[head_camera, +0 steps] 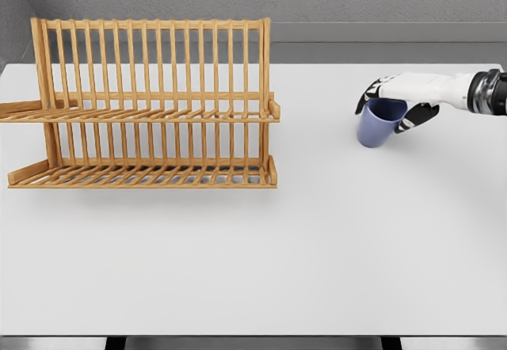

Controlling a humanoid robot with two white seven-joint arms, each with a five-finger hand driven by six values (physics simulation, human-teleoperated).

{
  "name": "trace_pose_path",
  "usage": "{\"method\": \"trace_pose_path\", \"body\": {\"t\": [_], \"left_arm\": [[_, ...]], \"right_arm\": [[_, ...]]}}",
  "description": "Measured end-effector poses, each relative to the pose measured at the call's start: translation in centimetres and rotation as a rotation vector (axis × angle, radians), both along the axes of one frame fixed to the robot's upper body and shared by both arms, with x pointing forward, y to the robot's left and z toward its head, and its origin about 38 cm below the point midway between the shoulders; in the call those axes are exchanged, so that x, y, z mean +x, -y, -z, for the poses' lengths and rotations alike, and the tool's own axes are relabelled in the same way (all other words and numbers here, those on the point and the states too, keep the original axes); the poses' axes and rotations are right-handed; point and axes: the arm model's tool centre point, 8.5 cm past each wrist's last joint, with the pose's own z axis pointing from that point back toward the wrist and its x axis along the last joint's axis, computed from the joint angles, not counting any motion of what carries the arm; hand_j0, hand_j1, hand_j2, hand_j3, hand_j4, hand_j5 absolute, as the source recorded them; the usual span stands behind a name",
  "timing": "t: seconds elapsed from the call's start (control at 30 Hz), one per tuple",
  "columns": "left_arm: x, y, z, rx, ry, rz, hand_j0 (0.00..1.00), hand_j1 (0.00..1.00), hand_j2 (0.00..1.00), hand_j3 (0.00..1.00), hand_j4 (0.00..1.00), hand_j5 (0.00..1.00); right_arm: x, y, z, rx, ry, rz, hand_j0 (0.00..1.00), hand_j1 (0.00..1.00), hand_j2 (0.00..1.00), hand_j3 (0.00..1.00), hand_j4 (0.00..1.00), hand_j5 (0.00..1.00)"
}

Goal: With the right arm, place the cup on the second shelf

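Gripping the blue rigid plastic-looking cup [379,123] at its rim, the right hand [394,102] has fingers clamped; judged light, possibly slippery.

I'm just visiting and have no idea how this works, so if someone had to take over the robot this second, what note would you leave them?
Right robot hand: shut on the blue cup, which is tilted, over the right part of the white table; whether it is off the surface is hard to tell.
Left robot hand: not in view.
Wooden rack: stands at the table's left, both shelves bare.
Done: cup grasped.
Left: carry the cup leftward to the rack, set it on the second shelf, then release.
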Motion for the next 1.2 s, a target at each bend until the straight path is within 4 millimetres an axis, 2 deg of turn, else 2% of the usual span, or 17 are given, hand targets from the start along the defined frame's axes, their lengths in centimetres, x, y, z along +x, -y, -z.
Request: {"method": "trace_pose_path", "body": {"t": [0.2, 0.73, 0.97, 1.2], "left_arm": [[0.0, 0.0, 0.0, 0.0, 0.0, 0.0, 1.0, 1.0, 1.0, 1.0, 1.0, 1.0], [0.0, 0.0, 0.0, 0.0, 0.0, 0.0, 1.0, 1.0, 1.0, 1.0, 1.0, 1.0], [0.0, 0.0, 0.0, 0.0, 0.0, 0.0, 1.0, 1.0, 1.0, 1.0, 1.0, 1.0], [0.0, 0.0, 0.0, 0.0, 0.0, 0.0, 1.0, 1.0, 1.0, 1.0, 1.0, 1.0]], "right_arm": [[-0.1, 0.2, -0.6, -0.002, 0.015, -0.01, 0.62, 0.62, 0.62, 0.62, 0.62, 0.62], [-1.5, -0.6, -6.1, 0.025, 0.157, -0.078, 0.62, 0.62, 0.62, 0.62, 0.62, 0.62], [-2.3, -2.3, -8.0, 0.026, 0.207, -0.138, 0.62, 0.62, 0.62, 0.62, 0.62, 0.62], [-3.9, -5.2, -9.4, 0.032, 0.254, -0.237, 0.62, 0.62, 0.62, 0.62, 0.62, 0.62]]}}
